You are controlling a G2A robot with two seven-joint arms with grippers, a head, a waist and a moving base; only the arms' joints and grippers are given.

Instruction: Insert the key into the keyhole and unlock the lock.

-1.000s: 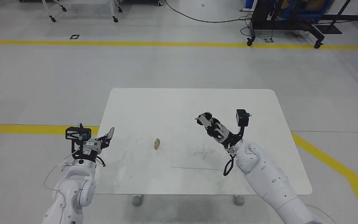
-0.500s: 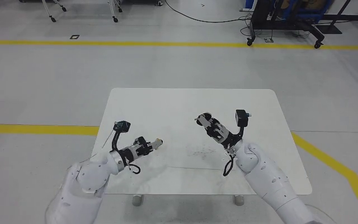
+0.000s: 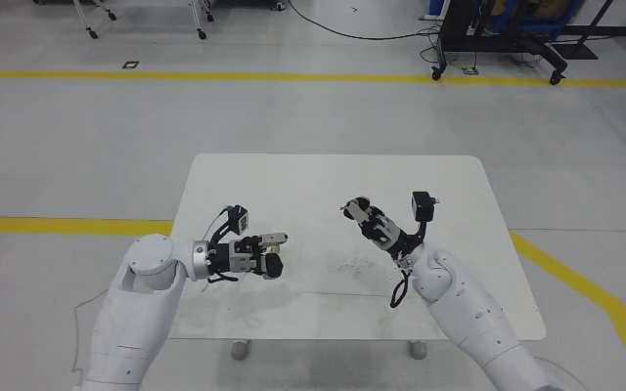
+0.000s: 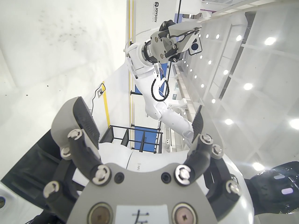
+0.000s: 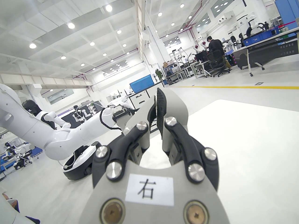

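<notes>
Where the key lies cannot be told. The left gripper (image 3: pixel 277 250) is at the left-middle part of the white desk (image 3: pixel 391 186), turned on its side, its fingers (image 4: pixel 80 115) released and spread wide. In its wrist view the gap between them frames the room behind. The right gripper (image 3: pixel 350 207) hangs over the desk's middle, well apart from the left one, its fingers (image 5: pixel 161 108) clenched pad to pad. A patch of dark scuffs (image 3: pixel 344 262) marks the desk between the two.

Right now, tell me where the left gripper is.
In the top view the left gripper hangs open over the left half of the white table, left of the scuff marks; the right gripper is apart, farther right.
</notes>
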